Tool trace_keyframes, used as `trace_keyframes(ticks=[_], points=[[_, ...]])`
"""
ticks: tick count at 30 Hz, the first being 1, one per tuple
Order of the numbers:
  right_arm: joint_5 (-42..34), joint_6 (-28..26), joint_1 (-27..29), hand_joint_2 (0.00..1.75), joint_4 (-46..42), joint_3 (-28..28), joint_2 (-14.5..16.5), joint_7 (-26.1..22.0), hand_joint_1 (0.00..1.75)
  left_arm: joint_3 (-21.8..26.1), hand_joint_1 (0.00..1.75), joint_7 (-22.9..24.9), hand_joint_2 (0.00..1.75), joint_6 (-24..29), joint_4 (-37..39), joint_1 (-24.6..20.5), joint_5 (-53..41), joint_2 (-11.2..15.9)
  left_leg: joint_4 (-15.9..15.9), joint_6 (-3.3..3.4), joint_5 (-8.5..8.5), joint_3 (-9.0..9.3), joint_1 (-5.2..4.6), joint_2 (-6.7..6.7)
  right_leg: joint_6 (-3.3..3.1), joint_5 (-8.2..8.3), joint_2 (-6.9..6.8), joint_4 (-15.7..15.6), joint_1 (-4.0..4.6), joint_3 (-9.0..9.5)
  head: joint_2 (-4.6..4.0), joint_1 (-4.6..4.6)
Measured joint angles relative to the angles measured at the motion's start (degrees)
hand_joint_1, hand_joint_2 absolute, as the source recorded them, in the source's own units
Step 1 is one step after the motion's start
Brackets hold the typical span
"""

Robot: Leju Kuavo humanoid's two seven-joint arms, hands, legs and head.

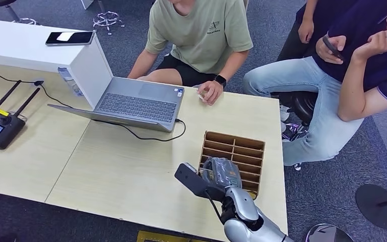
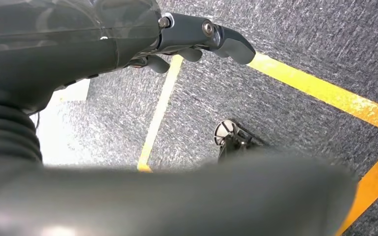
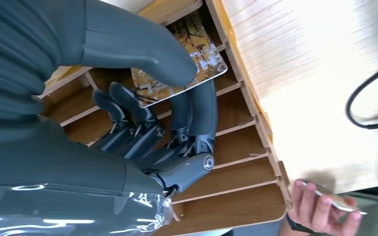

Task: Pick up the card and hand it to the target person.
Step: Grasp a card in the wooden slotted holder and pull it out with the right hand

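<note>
Right hand (image 3: 142, 113) positioned over the slotted wooden rack (image 1: 243, 148) at the near right of the desk (image 1: 121, 171). Thumb pressed on the printed face of the card (image 3: 197, 54), fingers (image 3: 199, 115) curled beneath its edge: card pinched, sitting partly within a rack compartment and tilted outward. Not possible to tell whether the card has cleared the divider.

Left hand (image 2: 197, 39) hanging beside the body above grey carpet with yellow floor lines; fingers loosely extended, nothing held.

Step judged in hand: pick-up, grip apparently made, lift out of the rack not yet complete.

Two seated persons present: one in a green shirt (image 1: 201, 30) across the desk behind an open laptop (image 1: 136, 103), hand (image 1: 210, 92) resting on the desk edge just beyond the rack; another in dark top and jeans (image 1: 352, 55) to the right, holding a phone. Target person not determinable from these views.

Next move judged to require: straight withdrawal along the slot to avoid catching the dividers, firm pinch maintained, then a reach toward the recipient, clear of the laptop cable (image 1: 151, 135).
</note>
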Motion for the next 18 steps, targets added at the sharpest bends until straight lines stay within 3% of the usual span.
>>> trace_keyframes(ticks=[9,18], points=[[-0.94,-3.40,0.09,1.75,-0.03,0.00,-0.02,-3.04,1.75,0.00,0.00,-1.25,1.75,0.51,0.00,0.00,0.00,0.02,0.00,0.00,0.00,-0.01,0.00,0.00,0.00,0.00,0.00,0.00,0.00,-0.01,0.00,-0.01],[-17.15,-14.92,-2.60,1.75,-2.90,-1.62,0.55,-17.76,1.75,0.00,0.00,-1.08,1.75,0.05,0.00,0.01,-0.30,0.02,0.00,0.00,0.01,-0.01,0.00,0.00,0.00,0.01,0.03,0.01,0.00,-0.01,0.00,-0.01]])
